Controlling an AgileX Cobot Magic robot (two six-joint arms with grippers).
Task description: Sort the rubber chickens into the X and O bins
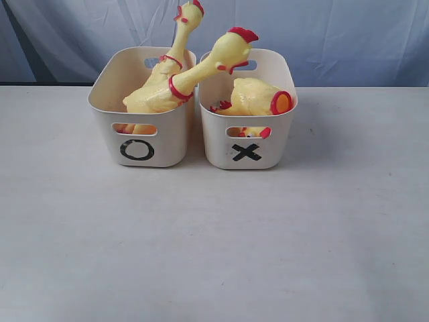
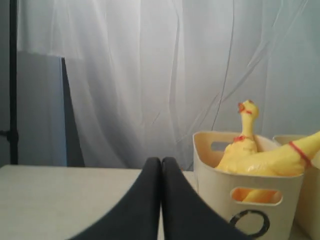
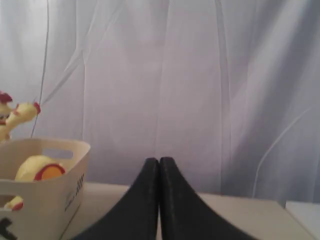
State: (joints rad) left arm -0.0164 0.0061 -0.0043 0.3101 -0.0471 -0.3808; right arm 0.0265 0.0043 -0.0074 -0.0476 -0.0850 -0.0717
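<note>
Two cream bins stand side by side at the back of the table. The O bin holds two long-necked yellow rubber chickens; one stands upright, the other leans over toward the X bin. In the X bin lies a chicken, and a head shows through the handle slot. Neither gripper appears in the exterior view. My left gripper is shut and empty, left of the O bin. My right gripper is shut and empty, right of the X bin.
A pale curtain hangs behind the table. The grey-white tabletop stretches in front of the bins. A dark pole stands at the far left edge of the left wrist view.
</note>
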